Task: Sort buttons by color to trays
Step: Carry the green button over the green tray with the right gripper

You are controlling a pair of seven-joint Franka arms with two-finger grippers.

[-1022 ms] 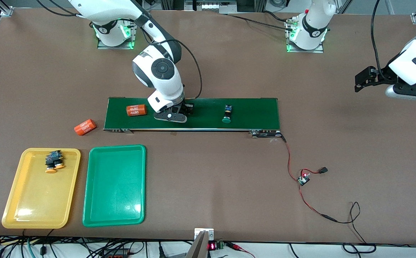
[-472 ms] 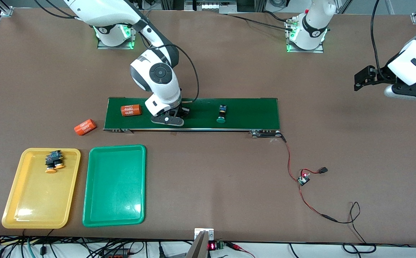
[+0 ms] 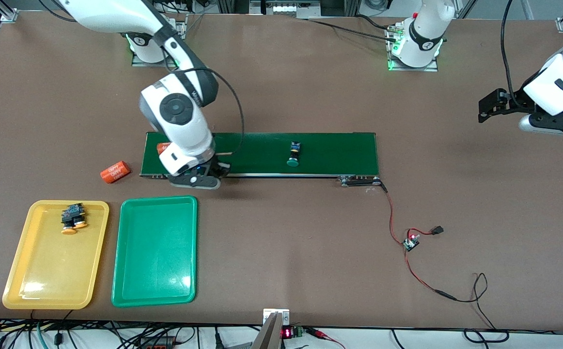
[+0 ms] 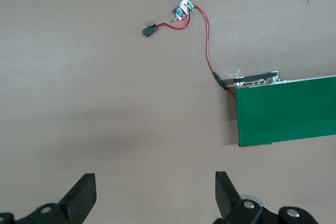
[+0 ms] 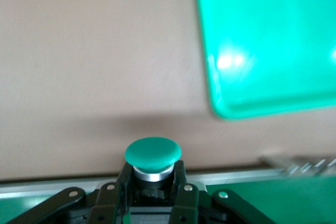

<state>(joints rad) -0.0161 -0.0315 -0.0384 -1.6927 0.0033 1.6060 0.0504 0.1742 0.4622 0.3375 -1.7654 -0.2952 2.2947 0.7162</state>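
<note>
Buttons first, reading the front view from its left edge: two orange-capped buttons (image 3: 72, 218) lie together in the upper part of the yellow tray (image 3: 15, 286), at lower left of the frame. Just beside it sits the green tray (image 3: 126, 291), with nothing in it.

My right gripper (image 3: 203, 180) hangs above and just right of that tray's upper right corner, over the conveyor belt's (image 3: 339, 150) lower edge. Its fingers are clamped on a green-capped button (image 5: 153, 155) — the right wrist view shows the pads hugging the body just under the cap. The button's long axis runs out along my fingers, cap leading, toward the bare table. The coming move turns on one thing: the green tray lies down and to the left of my grip in the front view, so I judge a short carry that way is next.

An orange cylinder (image 3: 115, 171) lies off the belt's left end; another seems half hidden by my right arm.

Mid-belt, a second green button (image 3: 293, 154) lies on its side, long axis up-down in the frame, cap toward the lower edge. My right arm is the nearer.

At far right, my left gripper (image 4: 152, 195) waits over bare table, fingers wide apart.
</note>
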